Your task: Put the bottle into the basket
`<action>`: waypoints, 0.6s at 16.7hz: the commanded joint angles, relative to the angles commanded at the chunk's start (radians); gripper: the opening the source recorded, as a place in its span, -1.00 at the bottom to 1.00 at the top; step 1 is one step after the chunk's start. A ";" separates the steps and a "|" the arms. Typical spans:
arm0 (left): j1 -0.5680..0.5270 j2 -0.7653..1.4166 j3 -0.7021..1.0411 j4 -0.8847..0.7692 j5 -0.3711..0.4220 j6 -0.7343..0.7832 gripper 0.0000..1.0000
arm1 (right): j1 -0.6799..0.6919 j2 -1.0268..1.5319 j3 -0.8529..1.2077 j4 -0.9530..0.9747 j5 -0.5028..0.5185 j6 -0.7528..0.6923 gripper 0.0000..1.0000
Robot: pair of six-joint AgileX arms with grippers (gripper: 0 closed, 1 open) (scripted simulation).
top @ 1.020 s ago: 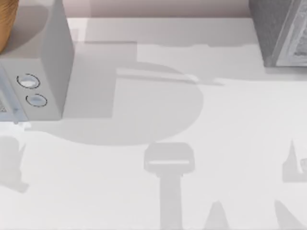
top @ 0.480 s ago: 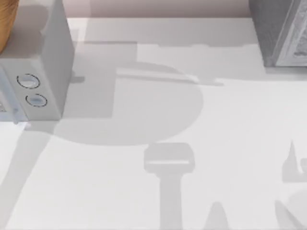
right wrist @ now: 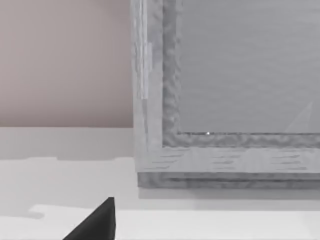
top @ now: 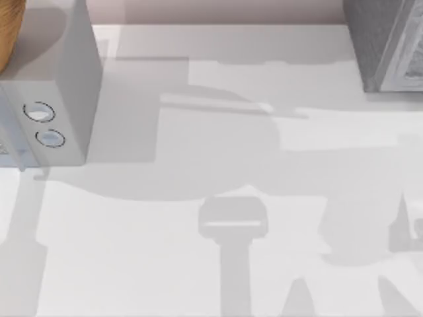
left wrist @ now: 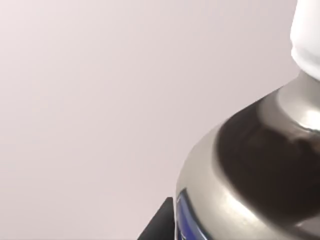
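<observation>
White counter (top: pixel 198 277) fills the top view, with a grey box (top: pixel 59 86) at its left and a sliver of the golden-brown basket (top: pixel 8 30) on top of it. Since a second ago the shadows have shifted: a broad one now spreads over the counter's right side, so an arm is probably travelling overhead. The bottle (left wrist: pixel 250 170) sits close against the left wrist camera, white cap, silver shoulder, dark band; likely carried, though I cannot tell either hand's grip.

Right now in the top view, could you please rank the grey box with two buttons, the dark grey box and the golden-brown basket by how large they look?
1. grey box with two buttons
2. dark grey box, cut off by the frame
3. basket, just a sliver at the edge, so its real size is unsure
</observation>
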State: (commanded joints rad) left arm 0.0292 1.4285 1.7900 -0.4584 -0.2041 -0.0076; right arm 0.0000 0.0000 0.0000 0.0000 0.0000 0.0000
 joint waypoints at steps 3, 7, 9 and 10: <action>0.000 0.000 0.000 0.000 0.000 0.000 -1.00 | 0.000 0.000 0.000 0.000 0.000 0.000 1.00; 0.000 0.012 -0.029 0.030 0.006 0.003 -1.00 | 0.000 0.000 0.000 0.000 0.000 0.000 1.00; 0.008 0.030 -0.062 0.083 0.017 0.003 -1.00 | 0.000 0.000 0.000 0.000 0.000 0.000 1.00; 0.014 0.040 -0.080 0.113 0.021 0.003 -1.00 | 0.000 0.000 0.000 0.000 0.000 0.000 1.00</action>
State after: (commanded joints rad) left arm 0.0436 1.4688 1.7102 -0.3458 -0.1831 -0.0042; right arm 0.0000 0.0000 0.0000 0.0000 0.0000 0.0000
